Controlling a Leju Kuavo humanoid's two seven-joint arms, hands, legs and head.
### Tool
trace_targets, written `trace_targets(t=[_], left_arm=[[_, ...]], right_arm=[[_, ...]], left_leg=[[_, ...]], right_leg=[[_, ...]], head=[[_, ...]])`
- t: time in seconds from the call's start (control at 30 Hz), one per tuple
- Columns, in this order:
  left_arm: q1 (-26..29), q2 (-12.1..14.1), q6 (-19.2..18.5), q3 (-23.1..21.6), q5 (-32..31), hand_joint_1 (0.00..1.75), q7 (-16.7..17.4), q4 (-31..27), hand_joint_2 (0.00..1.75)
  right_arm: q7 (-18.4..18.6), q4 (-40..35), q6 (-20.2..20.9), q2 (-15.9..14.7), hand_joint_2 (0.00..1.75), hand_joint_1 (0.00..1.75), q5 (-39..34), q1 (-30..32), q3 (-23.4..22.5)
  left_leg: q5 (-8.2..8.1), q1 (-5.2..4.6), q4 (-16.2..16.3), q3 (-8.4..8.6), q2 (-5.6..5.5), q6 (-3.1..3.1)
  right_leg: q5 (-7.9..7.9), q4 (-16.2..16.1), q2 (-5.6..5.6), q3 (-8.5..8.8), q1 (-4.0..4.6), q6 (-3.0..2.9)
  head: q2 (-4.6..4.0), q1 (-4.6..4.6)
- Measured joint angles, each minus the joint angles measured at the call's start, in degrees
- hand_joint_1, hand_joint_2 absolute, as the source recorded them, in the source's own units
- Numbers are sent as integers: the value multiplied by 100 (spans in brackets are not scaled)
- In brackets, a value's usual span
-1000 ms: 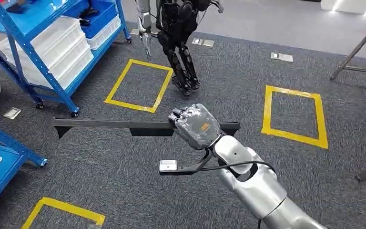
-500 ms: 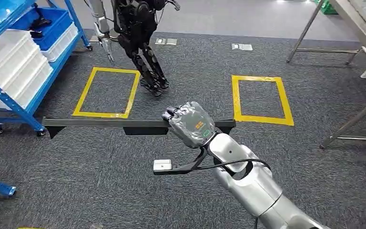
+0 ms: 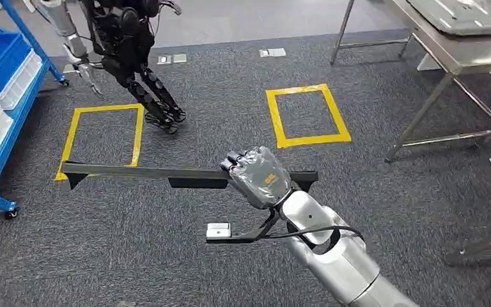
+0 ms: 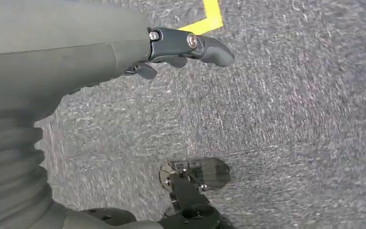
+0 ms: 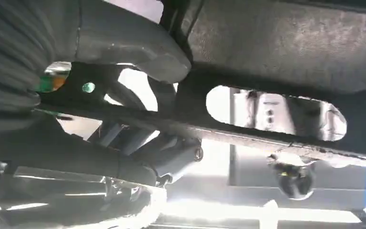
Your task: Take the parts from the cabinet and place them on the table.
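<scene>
Right hand: the grey-covered right hand (image 3: 257,175) on the silver arm is wrapped around a long black metal bar with a slotted cut-out (image 3: 147,171), holding it near one end.
Bar: it hangs level above the dark grey carpet floor (image 3: 166,256), crossing in front of the robot, its longer part reaching toward the robot's left; in the right wrist view the bar (image 5: 276,81) passes across the thick grey thumb (image 5: 124,45).
Left hand: the left hand (image 4: 76,57) hangs over the carpet with nothing in it, dark fingers (image 4: 190,43) stretched out and apart.
Tabletop: a steel table with thin legs (image 3: 467,54) stands ahead on the robot's right, well apart from the bar; a flat grey tray (image 3: 463,16) lies on it.
Floor marks: two yellow tape squares, one (image 3: 305,115) near the table, one (image 3: 102,137) further left.
Shelving: a blue rack with white and blue bins (image 3: 0,96) at the left edge.
Other robot: a black-legged humanoid robot (image 3: 128,57) stands beside the left square.
</scene>
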Motion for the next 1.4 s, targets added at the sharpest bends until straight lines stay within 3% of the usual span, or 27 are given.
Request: trace_targets(t=[0.03,0.07,0.1,0.13,0.2,0.23,0.27,0.33,0.37,0.4,0.43,0.5,0.57,0.63,0.7,0.77,0.8,0.87,0.9,0.93,1.07,1.13,1.17,1.23,1.3,1.37,1.4], left_arm=[[-13,2,-2,0,-7,0,-2,-2,175],[-25,15,-2,0,-7,0,-13,-7,175],[-22,37,-2,0,-9,0,-22,-7,175],[-11,35,-4,0,-9,0,-22,-7,175],[13,46,-7,0,-9,0,-22,-4,175],[16,57,-7,0,-9,0,-20,-4,175],[16,63,-7,0,-9,0,-22,-4,175],[14,72,-7,0,-9,0,-22,-4,175],[13,81,-7,0,-9,0,-22,-4,175],[14,92,-7,0,-9,0,-20,-4,175],[17,98,-7,-2,-9,0,-17,-2,175],[1,107,-7,-2,-9,0,-13,-4,175],[-5,96,-13,0,-13,0,-11,-7,175],[-9,96,-17,0,-31,0,-13,-7,175],[10,96,-17,0,-46,0,-11,-4,175],[14,96,-20,2,-50,0,-4,-4,175],[13,94,-26,0,-50,0,-4,-4,175],[9,74,-33,0,-50,0,2,-4,175],[3,74,-33,2,-48,0,9,-7,175],[7,81,-33,4,-48,0,13,-7,175],[-6,85,-2,35,-6,0,42,-7,175],[2,90,2,70,0,0,50,-7,175],[20,83,2,83,0,0,41,-4,175],[35,76,2,96,0,0,0,-4,175],[35,76,2,103,-7,0,-35,-4,175],[33,79,2,105,-15,0,-46,-7,175],[33,81,2,105,-18,0,-55,-7,175]], right_arm=[[9,-11,2,-13,175,175,13,17,-22],[17,-44,2,-15,175,175,33,39,-31],[33,-74,7,-20,175,175,39,38,-42],[39,-88,7,2,175,175,46,44,-39],[39,-107,9,22,175,175,46,61,-39],[39,-107,11,17,175,175,46,82,-39],[39,-107,11,15,175,175,46,112,-39],[39,-107,11,18,175,175,46,133,-39],[39,-111,11,18,175,175,46,129,-44],[39,-125,11,18,175,175,46,130,-48],[39,-127,11,18,175,175,46,121,-48],[41,-138,11,18,175,175,46,138,-50],[57,-157,17,7,175,175,57,146,-81],[87,-186,68,-2,175,175,107,118,-118],[122,-208,129,-4,175,175,160,102,-175],[142,-212,229,-59,175,175,245,92,-236],[146,-214,271,-92,175,175,284,74,-265],[160,-212,387,-196,175,175,384,-29,-339],[157,-212,402,-256,175,175,398,-106,-380],[157,-208,415,-293,175,175,404,-197,-422],[151,-188,446,-422,175,175,411,-269,-531],[105,-168,444,-487,175,175,392,-310,-588],[48,-151,437,-520,175,175,336,-362,-605],[-50,-63,420,-623,175,175,214,-469,-640],[-96,31,411,-726,175,175,142,-524,-664],[-127,83,402,-776,175,175,122,-559,-699],[-133,103,391,-791,175,175,111,-579,-710]], left_leg=[[-6,5,1,11,69,-32],[-65,62,59,-28,-100,-99],[-241,84,254,-84,-438,-123],[-492,87,626,-228,-602,-132],[-933,89,1592,-652,-712,-157],[-984,93,1856,-779,-716,-156],[-912,94,1854,-784,-716,-144],[-472,94,1192,-455,-758,-109],[-233,96,704,-208,-870,-76],[-101,107,295,-9,-1182,-24],[-135,114,160,43,-1283,12],[-152,70,128,30,-1142,37],[-38,120,-52,80,-971,131],[37,86,-125,82,-835,184],[49,51,-124,52,-651,199],[55,43,-121,28,-490,191],[56,45,-120,24,-407,188],[57,47,-117,29,-264,164],[47,17,-94,39,-215,121],[8,-27,-48,7,-146,66],[-38,25,13,2,95,-28],[-354,106,386,-116,-449,-89],[-615,101,845,-314,-606,-100],[-963,100,1754,-752,-691,-104],[-778,99,1726,-776,-693,-62],[-256,103,834,-348,-802,-4],[-45,110,333,-112,-1019,32]], right_leg=[[22,-18,70,-10,-2,-39],[59,-44,143,20,-120,-93],[71,-45,219,8,-109,-117],[93,-44,263,8,-101,-174],[103,-37,428,-6,-64,-192],[109,-35,504,-12,-47,-200],[116,-31,580,-13,-40,-206],[127,-8,747,-16,-35,-209],[132,-2,827,-14,-36,-200],[142,0,890,-23,-48,-184],[159,23,949,-57,20,-154],[217,3,1072,-136,-58,-66],[269,-27,1167,-191,5,24],[-5,419,582,-445,12,-40],[-385,1376,424,-903,-29,-72],[-483,1827,379,-1087,-67,-4],[-393,1612,358,-953,-93,59],[-75,598,194,-358,-128,182],[20,72,-160,-37,-125,193],[16,-39,-245,22,-51,140],[81,-34,117,-21,-143,17],[109,-36,234,-26,-141,-37],[122,-35,316,-33,-134,-58],[134,-33,473,-46,-98,-77],[136,-17,630,-44,-78,-77],[136,8,793,-40,-77,-75],[140,14,868,-41,-83,-69]], head=[[0,0],[0,-2],[0,-7],[0,-20],[0,-20],[0,-17],[0,-17],[0,-18],[0,-20],[0,-15],[0,-7],[0,-19],[0,-17],[0,37],[0,28],[0,35],[0,33],[0,31],[0,44],[0,55],[0,15],[0,11],[0,0],[0,0],[0,4],[0,0],[0,2]])
